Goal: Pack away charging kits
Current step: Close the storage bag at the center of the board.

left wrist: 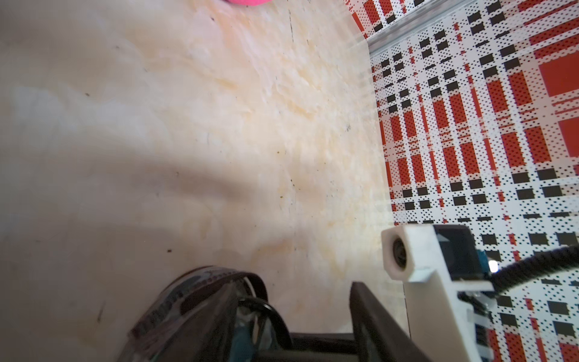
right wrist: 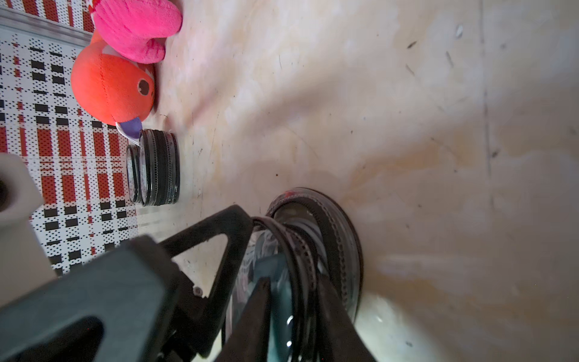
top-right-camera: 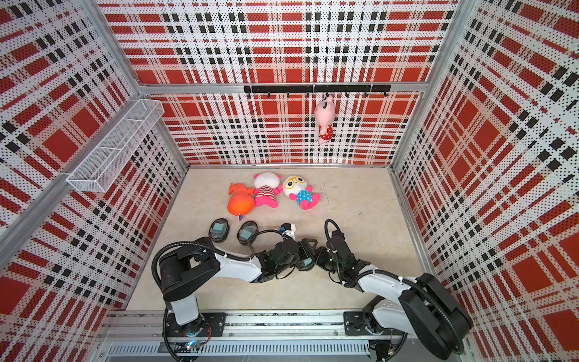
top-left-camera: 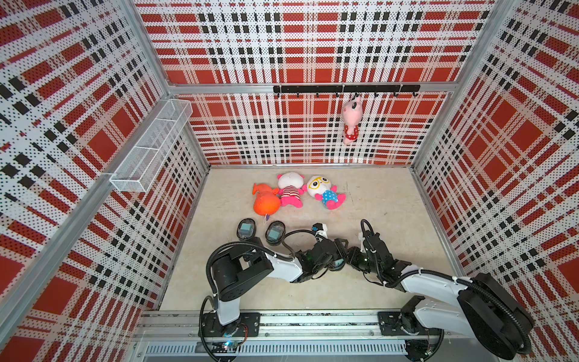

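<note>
— On your desk (top-left-camera: 391, 203), what gripped the third case (right wrist: 341, 238)?
— Your right jaws clamped its rim, apparently; your left jaws, I couldn't tell. A teal adapter (right wrist: 277, 272) sat inside; two more filled the other cases (top-left-camera: 247, 220).

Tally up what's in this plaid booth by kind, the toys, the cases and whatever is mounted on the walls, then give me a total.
4 plush toys
3 black oval cases
1 white mesh basket
1 black hook rail
Total: 9
</note>
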Motion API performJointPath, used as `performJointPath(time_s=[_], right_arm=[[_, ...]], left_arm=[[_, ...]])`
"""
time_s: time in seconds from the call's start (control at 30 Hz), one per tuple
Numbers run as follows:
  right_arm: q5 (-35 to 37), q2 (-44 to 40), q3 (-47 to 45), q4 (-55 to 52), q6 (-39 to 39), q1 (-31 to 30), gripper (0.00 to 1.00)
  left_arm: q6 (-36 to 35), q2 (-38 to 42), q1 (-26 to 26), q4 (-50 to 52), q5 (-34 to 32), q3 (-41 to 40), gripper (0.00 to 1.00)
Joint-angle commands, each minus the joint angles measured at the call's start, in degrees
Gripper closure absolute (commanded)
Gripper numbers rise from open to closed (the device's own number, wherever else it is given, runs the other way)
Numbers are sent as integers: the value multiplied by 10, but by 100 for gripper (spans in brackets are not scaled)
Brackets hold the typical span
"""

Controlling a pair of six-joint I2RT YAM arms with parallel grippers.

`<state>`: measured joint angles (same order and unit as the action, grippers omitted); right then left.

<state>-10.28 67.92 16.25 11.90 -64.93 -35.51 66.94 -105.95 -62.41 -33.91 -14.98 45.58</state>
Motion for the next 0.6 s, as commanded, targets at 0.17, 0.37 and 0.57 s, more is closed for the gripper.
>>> performJointPath(time_s=[0.17,0.37,0.57], right_arm=[[58,-23,55,-86,65,5,93],[93,-3,83,-112,123,13,98],[91,11,98,-124,163,30,80]], left_arm=[[5,53,10,0,-29,-37,35],[-3,94,23,28,-48,-55,31],[-5,88,25,79,-50,-39,31]])
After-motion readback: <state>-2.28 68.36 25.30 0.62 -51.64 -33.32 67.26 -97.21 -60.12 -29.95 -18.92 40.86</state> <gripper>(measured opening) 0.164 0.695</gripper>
